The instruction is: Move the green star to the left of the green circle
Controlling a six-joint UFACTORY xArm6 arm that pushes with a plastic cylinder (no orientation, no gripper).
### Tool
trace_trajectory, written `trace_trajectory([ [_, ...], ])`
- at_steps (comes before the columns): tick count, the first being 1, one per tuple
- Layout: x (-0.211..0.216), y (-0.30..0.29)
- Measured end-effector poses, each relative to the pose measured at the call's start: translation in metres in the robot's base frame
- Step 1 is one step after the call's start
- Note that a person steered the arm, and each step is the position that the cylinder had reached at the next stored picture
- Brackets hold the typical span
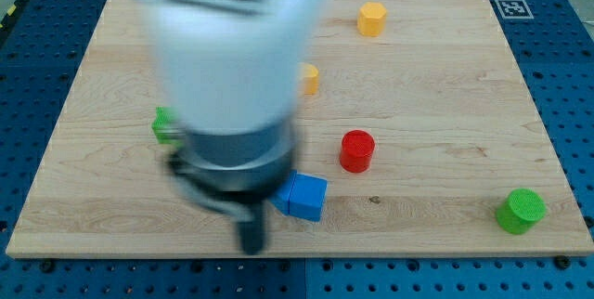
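Note:
A green block [163,124], the green star by its place though its shape is mostly hidden, peeks out from behind my blurred arm at the view's left. The green circle [521,211] stands far off at the view's bottom right. My tip [252,247] is near the board's bottom edge, below and right of the green star and just left of a blue block [304,197]. It touches neither green block.
A red cylinder [356,150] stands right of centre. A yellow hexagon [371,19] is near the top. Another yellow block [310,79] is half hidden behind the arm. The wooden board [445,85] lies on a blue pegboard table.

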State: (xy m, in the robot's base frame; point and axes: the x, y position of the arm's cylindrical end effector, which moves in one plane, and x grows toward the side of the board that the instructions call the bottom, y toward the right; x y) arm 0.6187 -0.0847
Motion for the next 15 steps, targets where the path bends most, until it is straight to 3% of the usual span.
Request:
trace_trajectory([
  [1, -0.031, -0.114],
  [2, -0.102, -0.145],
  [3, -0.123, -0.144],
  [6, -0.154, -0.053],
  [8, -0.165, 0.074],
  [9, -0.184, 0.146],
  [11, -0.255, 0.201],
  [12, -0.261, 0.259],
  [13, -0.243, 0.281],
  [15, -0.274, 0.245],
])
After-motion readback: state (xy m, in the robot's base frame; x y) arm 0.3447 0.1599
